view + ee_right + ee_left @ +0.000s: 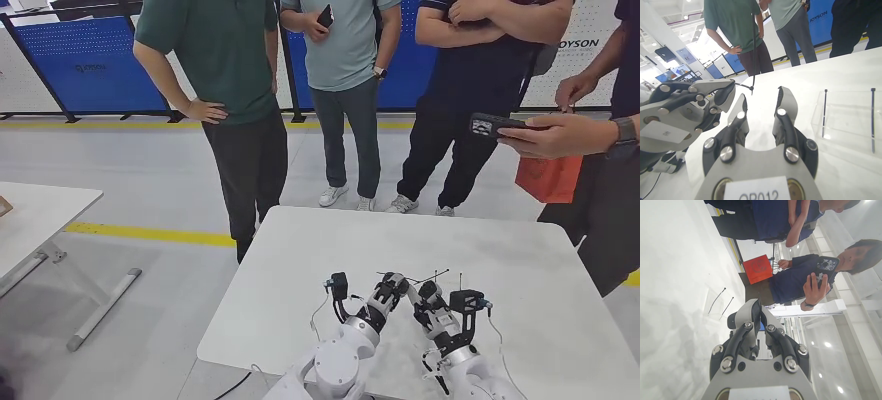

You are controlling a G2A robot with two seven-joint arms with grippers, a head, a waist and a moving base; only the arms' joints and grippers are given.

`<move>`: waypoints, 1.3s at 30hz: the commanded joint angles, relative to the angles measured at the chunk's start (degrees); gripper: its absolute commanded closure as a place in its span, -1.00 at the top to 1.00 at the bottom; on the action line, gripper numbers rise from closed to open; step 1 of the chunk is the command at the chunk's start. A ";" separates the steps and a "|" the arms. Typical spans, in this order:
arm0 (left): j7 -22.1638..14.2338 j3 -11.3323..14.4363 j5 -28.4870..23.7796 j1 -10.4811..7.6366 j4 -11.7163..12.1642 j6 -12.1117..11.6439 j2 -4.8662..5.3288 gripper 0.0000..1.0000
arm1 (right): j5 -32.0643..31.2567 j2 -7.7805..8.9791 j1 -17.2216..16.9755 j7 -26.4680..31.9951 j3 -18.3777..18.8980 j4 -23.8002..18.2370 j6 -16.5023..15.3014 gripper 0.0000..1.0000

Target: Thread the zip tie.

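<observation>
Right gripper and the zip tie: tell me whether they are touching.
Apart. The right wrist view shows bare table between the open right gripper and the zip tie, which the left gripper pinches.

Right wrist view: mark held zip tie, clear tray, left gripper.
held zip tie [754, 56], right wrist view, upright strap.
clear tray [817, 113], right wrist view, side wall.
left gripper [733, 84], right wrist view, between fingertips.
</observation>
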 commanded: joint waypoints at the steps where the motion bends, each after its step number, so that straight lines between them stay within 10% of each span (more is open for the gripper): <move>1: 0.04 0.04 -0.04 -0.06 0.13 -0.01 0.00 -1.00 | 0.01 0.02 -0.04 -0.06 0.09 -0.11 -0.08 -0.30; 19: -0.02 0.18 -0.09 -0.14 0.38 0.03 0.08 -1.00 | -0.22 -0.11 0.95 0.32 -0.72 0.26 0.62 -0.72; 33: -0.08 0.47 0.19 -0.03 0.54 -0.10 0.16 -1.00 | 0.08 -0.20 1.54 0.96 -1.12 0.68 0.84 -0.68; 39: -0.03 0.62 0.00 -0.16 0.63 -0.14 0.14 -1.00 | 0.38 -0.16 1.36 0.88 -0.90 0.46 0.77 -1.00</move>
